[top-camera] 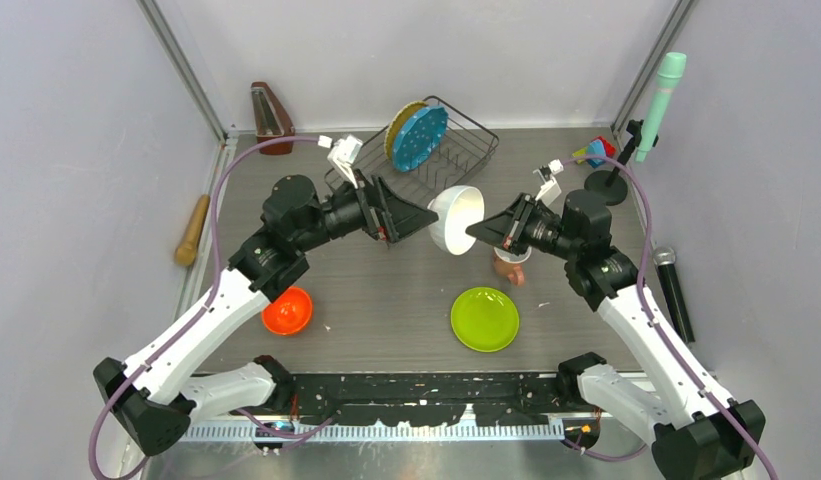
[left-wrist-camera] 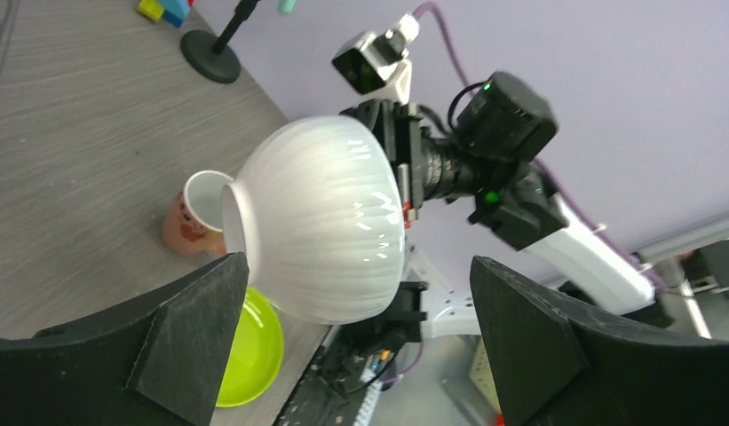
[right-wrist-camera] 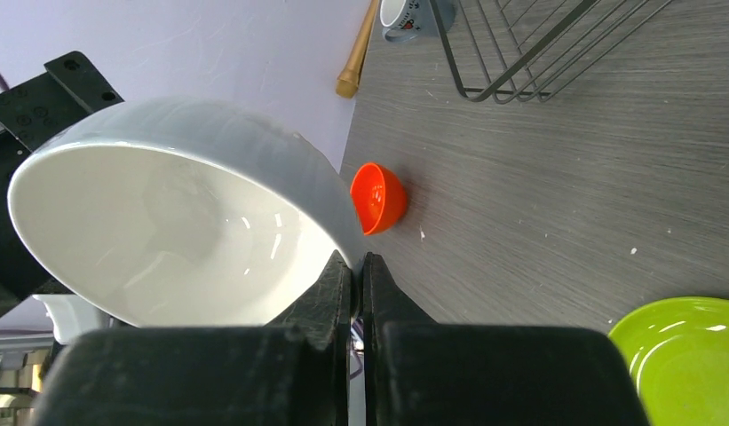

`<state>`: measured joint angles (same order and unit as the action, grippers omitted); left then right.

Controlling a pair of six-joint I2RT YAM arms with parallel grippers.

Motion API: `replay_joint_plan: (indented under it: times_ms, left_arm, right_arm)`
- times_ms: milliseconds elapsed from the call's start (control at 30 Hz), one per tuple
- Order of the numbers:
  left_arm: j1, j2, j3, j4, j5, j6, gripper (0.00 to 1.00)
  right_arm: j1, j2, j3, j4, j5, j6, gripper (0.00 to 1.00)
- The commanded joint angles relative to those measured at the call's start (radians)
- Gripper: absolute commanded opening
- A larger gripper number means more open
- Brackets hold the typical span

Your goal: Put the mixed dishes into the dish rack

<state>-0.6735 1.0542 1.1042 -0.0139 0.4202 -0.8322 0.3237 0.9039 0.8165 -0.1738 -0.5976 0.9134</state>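
A white bowl [top-camera: 456, 218] hangs tilted above the middle of the table. My right gripper [top-camera: 474, 232] is shut on its rim [right-wrist-camera: 358, 262], one finger inside and one outside. The left gripper [top-camera: 431, 215] stands wide open right at the bowl's ribbed outside [left-wrist-camera: 320, 222]; I cannot tell whether it touches. The dish rack [top-camera: 466, 150] at the back holds a teal-blue plate [top-camera: 422, 138] and a yellow woven plate [top-camera: 397, 125] on edge. On the table lie an orange bowl [top-camera: 287, 311] and a lime green plate [top-camera: 485, 319]. A salmon-pink mug [top-camera: 509, 265] stands under the right arm. A grey-blue mug [right-wrist-camera: 414, 16] sits left of the rack.
A wooden metronome [top-camera: 270, 118] stands at the back left. A wooden rod [top-camera: 193, 229] lies off the table's left edge. Toy blocks [top-camera: 594, 152] and a stand with a mint-green microphone [top-camera: 661, 95] are back right, and a black microphone [top-camera: 674, 290] lies along the right side.
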Motion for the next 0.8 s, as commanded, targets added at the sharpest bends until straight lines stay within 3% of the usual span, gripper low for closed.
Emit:
replay_joint_plan:
  times_ms: [0, 133, 300, 467, 767]
  left_arm:
    - [-0.06, 0.025, 0.063, -0.157, -0.114, 0.21, 1.0]
    - [-0.089, 0.07, 0.107, -0.233, -0.164, 0.274, 1.0]
    - [-0.098, 0.105, 0.122, -0.215, -0.138, 0.277, 0.99]
    - [-0.098, 0.117, 0.137, -0.214, -0.126, 0.304, 0.89]
    - [-0.098, 0.137, 0.161, -0.216, -0.045, 0.29, 0.86]
  right_arm:
    - [0.002, 0.006, 0.083, 0.04, 0.003, -0.046, 0.0]
    - [0.003, 0.018, 0.088, 0.042, -0.001, -0.045, 0.0]
    - [0.002, 0.026, 0.088, 0.046, -0.009, -0.04, 0.0]
    - [0.003, 0.017, 0.086, 0.05, -0.015, -0.035, 0.0]
    - [0.003, 0.01, 0.093, 0.043, -0.045, -0.035, 0.0]
